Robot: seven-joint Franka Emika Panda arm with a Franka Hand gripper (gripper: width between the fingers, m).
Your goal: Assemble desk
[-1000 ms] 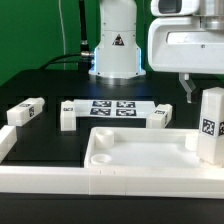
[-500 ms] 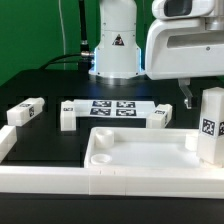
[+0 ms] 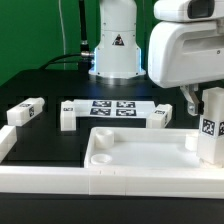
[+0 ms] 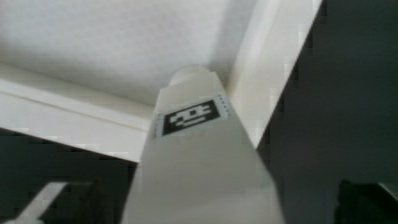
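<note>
The white tray-like tabletop [image 3: 140,150] lies at the front of the exterior view. One tagged white leg [image 3: 211,127] stands upright at its right end. My gripper [image 3: 201,100] hangs right at the top of this leg, one dark finger [image 3: 191,99] showing beside it. In the wrist view the leg [image 4: 205,150] rises between my two fingers [image 4: 50,203], with dark gaps on both sides; my gripper [image 4: 210,208] is open. The tabletop [image 4: 107,45] shows behind the leg. Three more legs lie on the black table: one [image 3: 25,112], another [image 3: 68,114] and a third [image 3: 160,117].
The marker board [image 3: 112,107] lies flat between two of the lying legs. A long white border rail [image 3: 40,176] runs along the front and up the left side. The robot's base [image 3: 116,45] stands at the back.
My hand has turned, nearly in place, and the gripper still sits at the upright leg's top. The parts have not moved.
</note>
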